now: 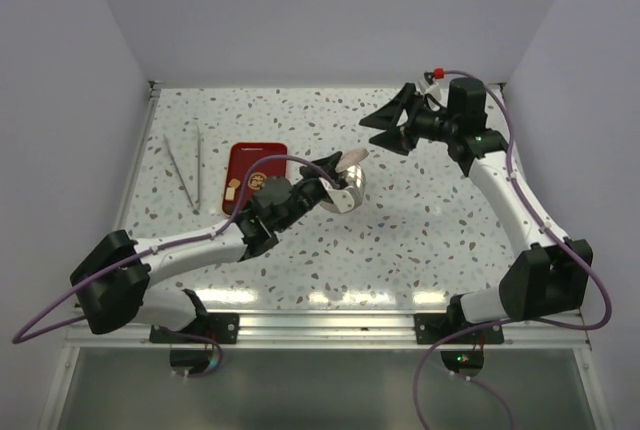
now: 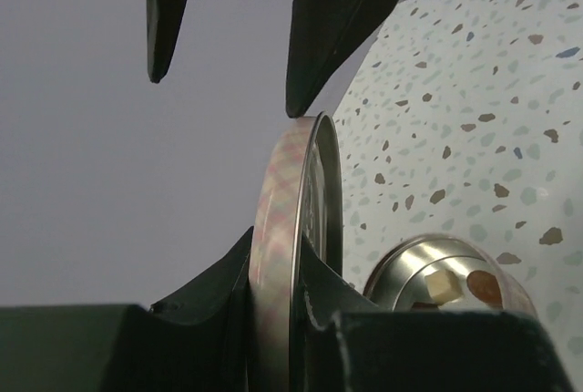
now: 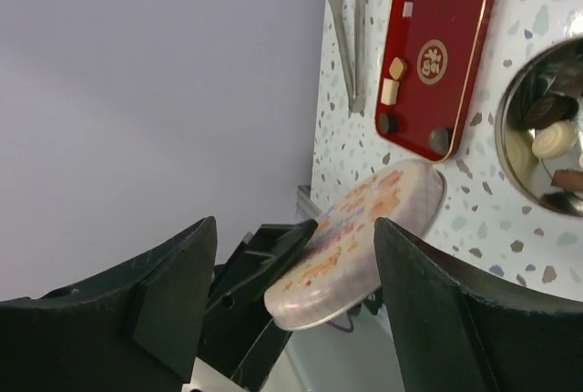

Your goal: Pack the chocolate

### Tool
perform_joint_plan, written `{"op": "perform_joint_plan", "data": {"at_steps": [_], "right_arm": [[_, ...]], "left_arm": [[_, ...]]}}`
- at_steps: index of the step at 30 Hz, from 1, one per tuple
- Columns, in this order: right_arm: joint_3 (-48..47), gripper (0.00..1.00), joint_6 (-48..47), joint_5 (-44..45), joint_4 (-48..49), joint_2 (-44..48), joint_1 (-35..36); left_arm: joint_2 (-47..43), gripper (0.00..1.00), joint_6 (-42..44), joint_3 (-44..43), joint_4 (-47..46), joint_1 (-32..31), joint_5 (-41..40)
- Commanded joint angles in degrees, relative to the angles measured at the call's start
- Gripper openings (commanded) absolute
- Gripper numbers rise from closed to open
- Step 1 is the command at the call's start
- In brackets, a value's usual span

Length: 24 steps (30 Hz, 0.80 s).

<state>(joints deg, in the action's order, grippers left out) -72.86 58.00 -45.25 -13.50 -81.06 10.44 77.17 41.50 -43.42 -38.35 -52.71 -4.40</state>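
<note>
1. Metal tongs [image 1: 185, 165] lay at the far left of the speckled table [image 1: 420, 240], just beside the red tray [image 1: 262, 155].
2. The tray carried four bits of chocolate [image 3: 391, 91]: one light brown, one cream, two dark, all toward one end.
3. The left arm [image 1: 190, 245] reached high from its base at the near-left corner toward the table's centre, passing over the tray's near edge.
4. The left gripper [image 1: 333, 168] was clamped tight on the round pink-patterned lid [image 1: 352, 158]. It held the lid by its rim, so the lid showed edge-on in the left wrist view.
5. The lid sat well above and a little behind the silver tin [image 1: 345, 192], which stood uncovered right of the tray. The tray's chocolate lay left of this gripper.
6. More chocolate [image 3: 554, 139] lay inside the tin, well below the held lid: cream and dark brown pieces (no exact count possible, part of the tin being out of frame).
7. The right gripper [image 1: 372, 132] had its jaws spread wide and held nothing.
8. It pointed left at the lid from close by. One fingertip [image 2: 305, 91] came very near the lid's rim, but contact could not be told.
9. The tin and its chocolate lay near and to the left of the right gripper, toward the arms' bases.
10. The right arm [image 1: 515, 205] rose from the near-right base, ran toward the far side, then bent at the wrist to face left.
</note>
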Motion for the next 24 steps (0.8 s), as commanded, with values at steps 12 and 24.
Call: {"op": "perform_joint_plan", "data": {"at_steps": [12, 24], "right_arm": [[-4.6, 0.72, -6.1, -0.2, -17.7, 1.6, -0.5], [-1.6, 0.68, -8.1, 2.4, -16.0, -0.1, -0.5]], "left_arm": [[5.0, 0.00, 20.4, 1.7, -18.8, -4.7, -11.6], [9.8, 0.00, 29.7, 2.7, -29.2, -9.8, -14.2]]}}
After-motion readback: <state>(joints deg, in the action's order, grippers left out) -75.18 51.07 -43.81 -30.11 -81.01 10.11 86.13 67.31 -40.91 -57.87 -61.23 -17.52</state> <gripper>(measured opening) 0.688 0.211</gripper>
